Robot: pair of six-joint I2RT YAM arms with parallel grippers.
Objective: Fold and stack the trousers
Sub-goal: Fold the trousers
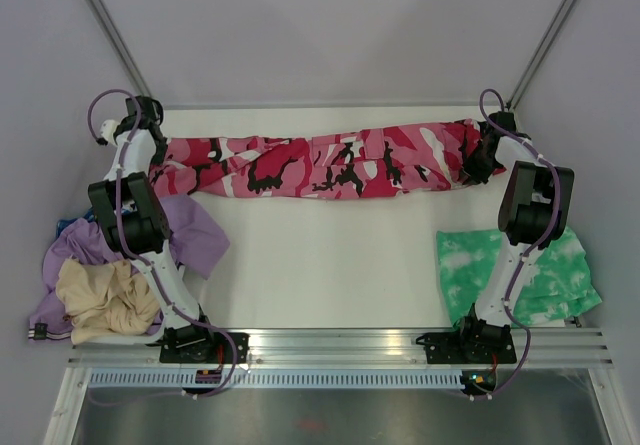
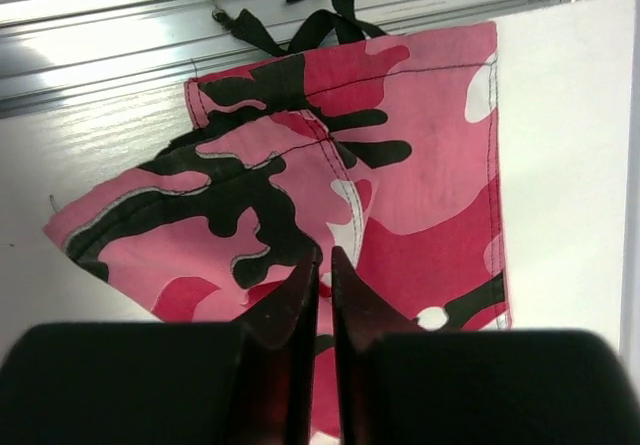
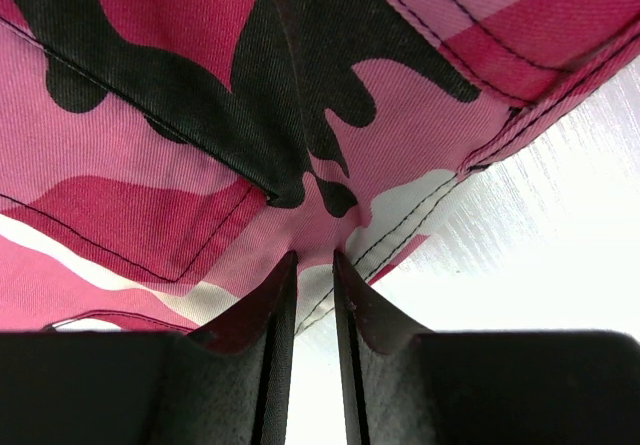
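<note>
One white table [image 1: 330,265] | grey walls [image 1: 330,25] | metal rail [image 1: 330,343] nearside | trousers [image 1: 330,165] outstretched

The trousers [image 1: 320,165] are pink, red, white and black camouflage. Plain lilac cloth [image 1: 192,227], plain beige cloth [image 1: 105,297], green-and-white tie-dye cloth [image 1: 462,265].

Left arm [image 1: 140,227] and right arm [image 1: 533,205]: white links, black joint housings. Purple cables [image 1: 100,115] run along both. Black bases [image 1: 200,343], each with a small lit panel [image 1: 207,375] in front. Left pincer [image 2: 325,255] and right pincer [image 3: 315,257]: dark tapered fingers [image 2: 288,310], reddish sheen.
</note>
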